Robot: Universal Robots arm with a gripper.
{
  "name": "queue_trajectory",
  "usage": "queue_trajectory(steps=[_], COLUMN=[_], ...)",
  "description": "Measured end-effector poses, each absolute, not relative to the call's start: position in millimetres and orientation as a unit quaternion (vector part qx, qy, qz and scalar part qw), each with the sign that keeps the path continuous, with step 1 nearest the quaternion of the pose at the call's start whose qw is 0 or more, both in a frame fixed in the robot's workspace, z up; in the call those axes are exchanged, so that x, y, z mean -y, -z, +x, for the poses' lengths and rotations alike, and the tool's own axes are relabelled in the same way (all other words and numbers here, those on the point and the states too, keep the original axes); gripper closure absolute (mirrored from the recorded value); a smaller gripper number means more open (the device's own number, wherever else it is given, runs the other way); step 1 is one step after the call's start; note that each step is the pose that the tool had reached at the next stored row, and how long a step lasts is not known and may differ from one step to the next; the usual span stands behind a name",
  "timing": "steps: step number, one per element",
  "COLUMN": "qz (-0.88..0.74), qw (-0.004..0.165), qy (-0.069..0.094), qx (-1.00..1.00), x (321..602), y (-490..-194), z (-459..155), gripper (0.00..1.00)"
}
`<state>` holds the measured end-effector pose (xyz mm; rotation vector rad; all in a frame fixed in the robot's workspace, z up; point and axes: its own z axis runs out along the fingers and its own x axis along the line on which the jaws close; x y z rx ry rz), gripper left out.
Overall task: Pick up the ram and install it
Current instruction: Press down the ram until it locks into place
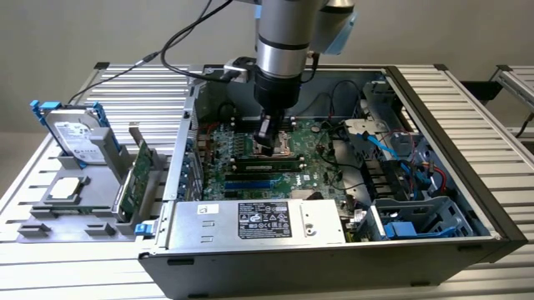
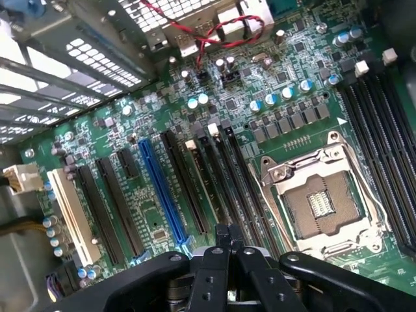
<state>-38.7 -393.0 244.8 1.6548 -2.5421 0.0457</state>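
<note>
The gripper (image 1: 269, 145) hangs inside the open case (image 1: 434, 94), low over the motherboard (image 1: 304, 178), just beside the CPU socket (image 2: 322, 205). Its fingers (image 2: 221, 260) are closed together with nothing between them. The ram (image 1: 267, 167) stands upright in a slot on the motherboard, inside the case. An expansion card (image 1: 134, 181) stands in a holder on the worktop (image 1: 125, 87), well apart from the case.
</note>
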Motion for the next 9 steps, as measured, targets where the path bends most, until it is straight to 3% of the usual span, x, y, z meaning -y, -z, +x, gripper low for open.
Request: queue_trajectory(steps=[9], qz=[0.478], qw=[0.055], qy=[-0.011], qx=[0.876], x=[393.0], y=[-242.6], z=[-38.7], gripper=[0.89])
